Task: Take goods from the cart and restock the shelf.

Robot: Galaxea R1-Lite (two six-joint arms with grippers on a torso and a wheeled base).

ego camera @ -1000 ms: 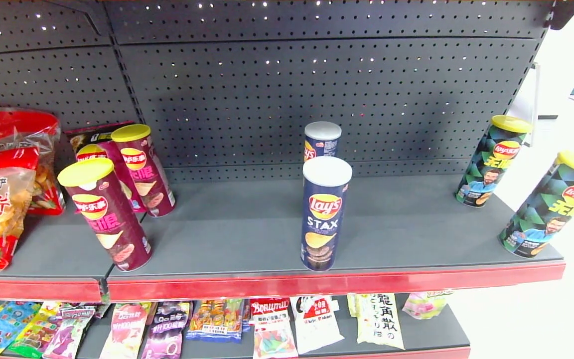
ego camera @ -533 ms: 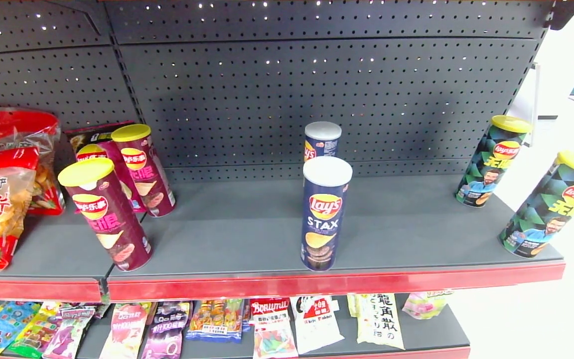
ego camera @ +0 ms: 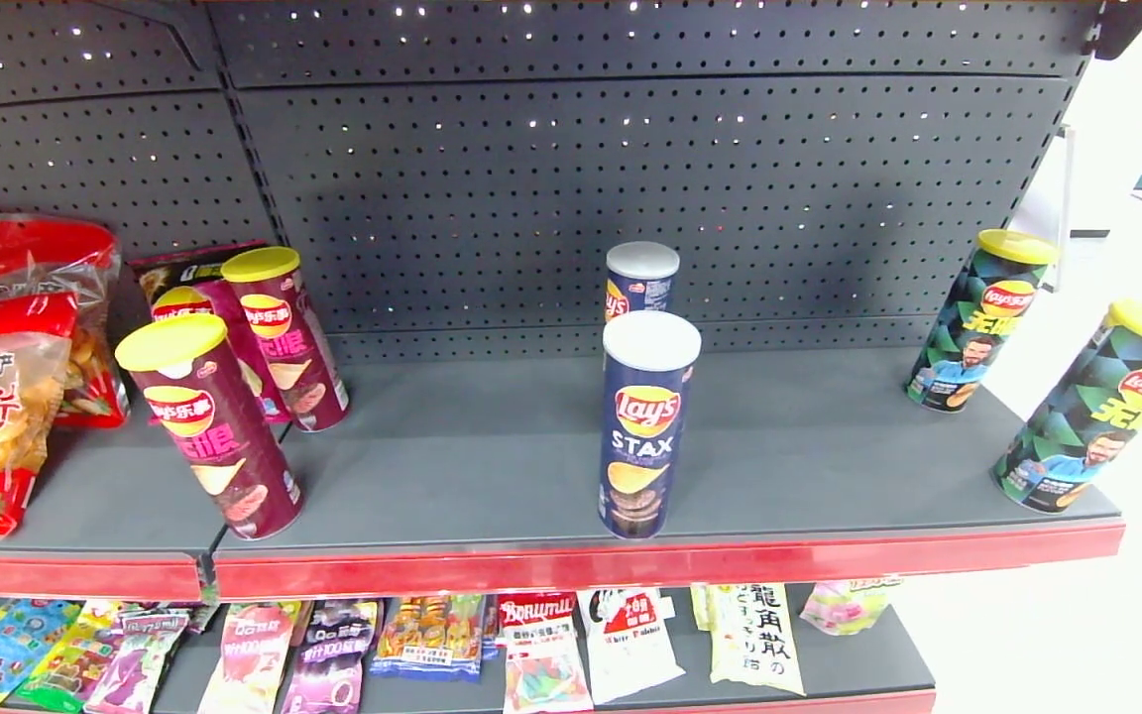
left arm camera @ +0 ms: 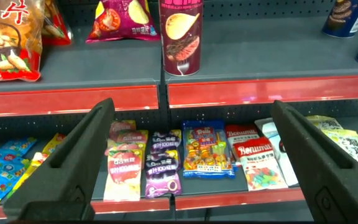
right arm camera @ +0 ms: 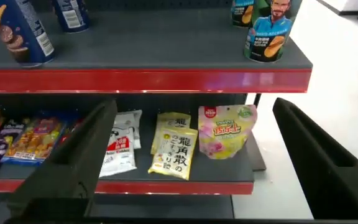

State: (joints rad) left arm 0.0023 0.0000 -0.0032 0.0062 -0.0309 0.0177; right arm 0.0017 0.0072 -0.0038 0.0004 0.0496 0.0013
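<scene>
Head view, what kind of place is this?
Probably a shop's snack aisle, real or mock-up: a pegboard-backed shelf with a red front edge, chip cans standing on it, snack packets laid out below.

I see dark perforated back panel (ego camera: 630,178) rising behind grey shelf (ego camera: 492,466) with red front edge; light pinpricks through holes. To right, bright white floor (ego camera: 1047,645), strong glare.
</scene>
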